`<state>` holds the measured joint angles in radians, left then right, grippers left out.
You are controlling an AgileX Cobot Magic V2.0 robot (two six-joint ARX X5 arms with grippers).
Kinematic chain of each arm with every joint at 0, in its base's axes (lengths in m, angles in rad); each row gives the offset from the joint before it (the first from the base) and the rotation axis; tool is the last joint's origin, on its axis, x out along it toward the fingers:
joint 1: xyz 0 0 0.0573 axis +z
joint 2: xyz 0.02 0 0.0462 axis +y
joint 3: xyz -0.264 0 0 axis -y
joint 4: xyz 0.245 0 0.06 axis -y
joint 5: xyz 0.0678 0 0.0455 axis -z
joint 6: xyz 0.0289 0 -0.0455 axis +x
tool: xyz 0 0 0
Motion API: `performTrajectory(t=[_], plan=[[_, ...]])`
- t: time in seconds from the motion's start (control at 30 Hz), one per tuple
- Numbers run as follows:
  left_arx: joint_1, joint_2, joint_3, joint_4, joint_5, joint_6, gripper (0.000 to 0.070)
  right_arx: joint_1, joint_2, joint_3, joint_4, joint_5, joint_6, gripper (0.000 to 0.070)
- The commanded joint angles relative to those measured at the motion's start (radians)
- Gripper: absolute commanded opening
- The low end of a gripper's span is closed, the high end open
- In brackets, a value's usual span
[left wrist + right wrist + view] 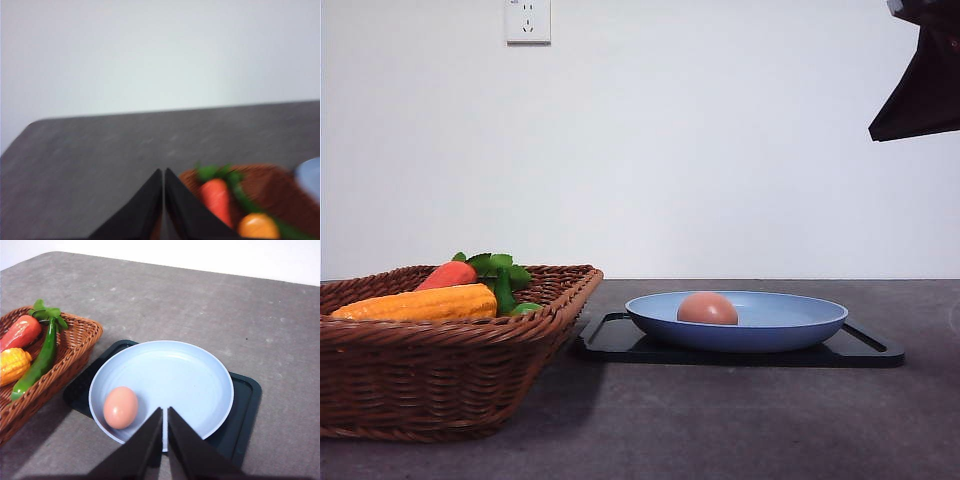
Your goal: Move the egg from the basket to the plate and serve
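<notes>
One egg [120, 407] lies in the plate [200, 370], lower left of the right wrist frame, so the transfer looks done. The plate sits on a tray [247, 395], probably for serving. Both grippers [163, 172] [165, 411] have jaws closed, holding nothing. Blur hides the basket [265, 187] details in the left wrist frame.

Even, soft light, no glare. Front view sharp; basket [450, 350] casts a dim shadow toward the tray [620, 340]. Left wrist view blurred throughout, carrot [216, 198] smeared. Right wrist view crisp, w/ soft shadow under plate [220, 390].
</notes>
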<state>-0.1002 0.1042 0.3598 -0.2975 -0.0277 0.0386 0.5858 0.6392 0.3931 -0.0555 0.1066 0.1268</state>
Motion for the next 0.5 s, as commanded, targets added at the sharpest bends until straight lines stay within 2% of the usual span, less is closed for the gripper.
performTrajectory(t=[0.0, 0.17, 0.47], plan=[[0.028, -0.016, -0.04, 0.029, -0.003, 0.023, 0.0, 0.008, 0.004, 0.003, 0.011, 0.003, -0.005, 0.0], [0.081, -0.065, -0.177, 0.073, -0.002, 0.021, 0.0, 0.008, 0.004, 0.003, 0.011, 0.003, -0.005, 0.0], [0.088, -0.101, -0.286, 0.069, -0.002, 0.021, 0.0, 0.008, 0.004, 0.003, 0.011, 0.003, -0.004, 0.0]])
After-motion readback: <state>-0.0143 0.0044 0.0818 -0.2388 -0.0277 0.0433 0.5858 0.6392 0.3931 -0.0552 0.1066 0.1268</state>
